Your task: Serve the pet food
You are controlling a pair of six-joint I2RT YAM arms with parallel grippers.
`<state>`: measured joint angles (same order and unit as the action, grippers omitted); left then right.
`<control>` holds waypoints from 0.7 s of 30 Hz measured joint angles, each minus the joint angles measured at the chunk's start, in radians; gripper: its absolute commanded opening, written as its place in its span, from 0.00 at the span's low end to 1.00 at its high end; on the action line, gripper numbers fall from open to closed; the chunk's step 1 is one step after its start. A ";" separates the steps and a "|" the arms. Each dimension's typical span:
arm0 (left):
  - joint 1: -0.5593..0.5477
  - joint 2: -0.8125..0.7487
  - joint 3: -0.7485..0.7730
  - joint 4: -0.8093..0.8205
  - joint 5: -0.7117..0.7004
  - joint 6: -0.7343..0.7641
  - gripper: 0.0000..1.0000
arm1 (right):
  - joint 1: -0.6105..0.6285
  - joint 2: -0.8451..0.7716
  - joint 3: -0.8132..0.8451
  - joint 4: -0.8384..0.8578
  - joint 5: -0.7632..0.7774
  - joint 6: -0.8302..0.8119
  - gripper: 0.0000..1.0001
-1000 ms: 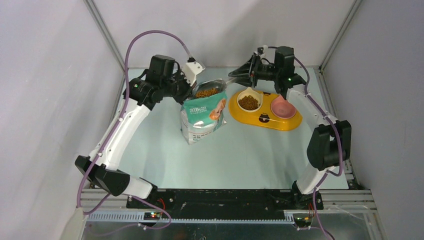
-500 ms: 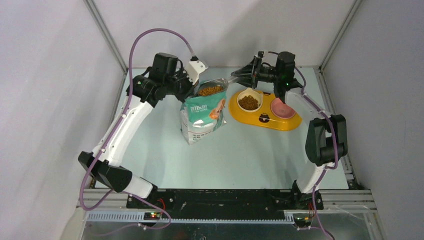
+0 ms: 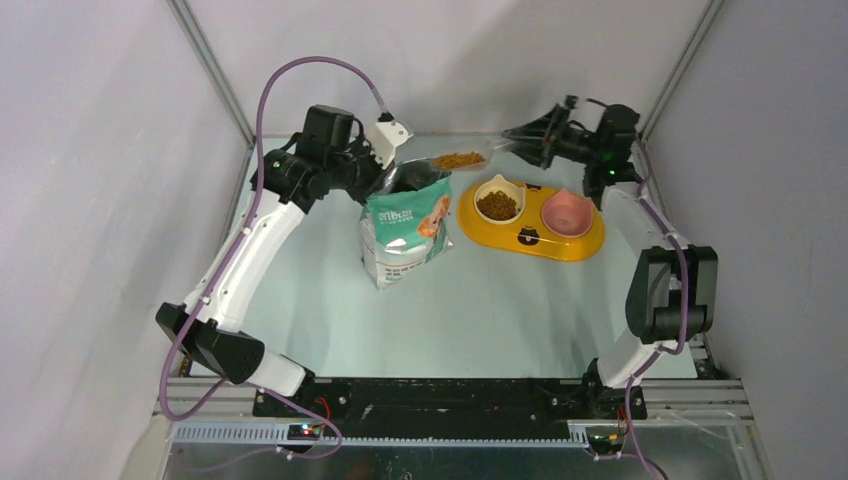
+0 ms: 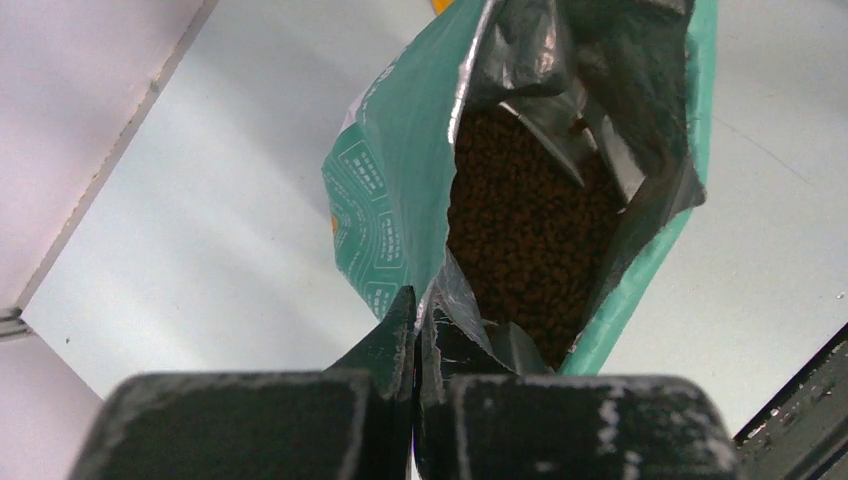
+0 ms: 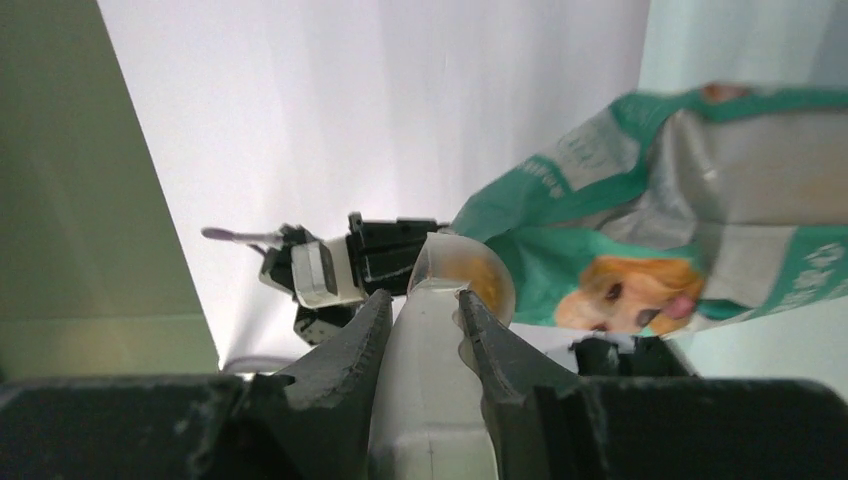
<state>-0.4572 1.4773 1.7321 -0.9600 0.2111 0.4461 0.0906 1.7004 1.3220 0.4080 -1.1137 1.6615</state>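
Observation:
The teal-and-white bag (image 3: 404,226) with the golden dog stands upright near the middle of the table, its mouth open. My left gripper (image 3: 388,180) is shut on the bag's rim (image 4: 430,290), and brown pet food (image 4: 525,230) fills the bag below it. Over on the right, my right gripper (image 3: 512,140) is shut on the handle of the clear scoop (image 5: 430,370). The scoop (image 3: 461,160) hangs level in the air at the right edge of the bag's mouth, loaded with pet food (image 5: 478,272). More kibble lies in the feeder's white bowl (image 3: 497,205).
The yellow double-bowl feeder (image 3: 530,240) lies right of the bag, with a pink bowl (image 3: 566,214) in its right half. Grey walls and metal posts close in the back and sides of the table (image 3: 450,320).
My right arm has drawn the scoop out of the bag's mouth, now full of kibble, and swung back to the right. The left arm keeps its hold on the bag.

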 measured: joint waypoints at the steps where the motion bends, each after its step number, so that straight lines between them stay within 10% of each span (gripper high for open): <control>1: 0.004 -0.001 0.000 -0.003 -0.003 0.000 0.00 | -0.025 -0.011 -0.008 -0.001 0.005 -0.007 0.00; 21: 0.029 -0.005 0.005 -0.003 -0.002 -0.058 0.00 | -0.528 -0.215 -0.411 0.105 0.037 -0.086 0.00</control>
<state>-0.4286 1.4723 1.7374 -0.9630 0.2096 0.3878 -0.4370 1.4857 0.9112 0.5125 -1.0763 1.5753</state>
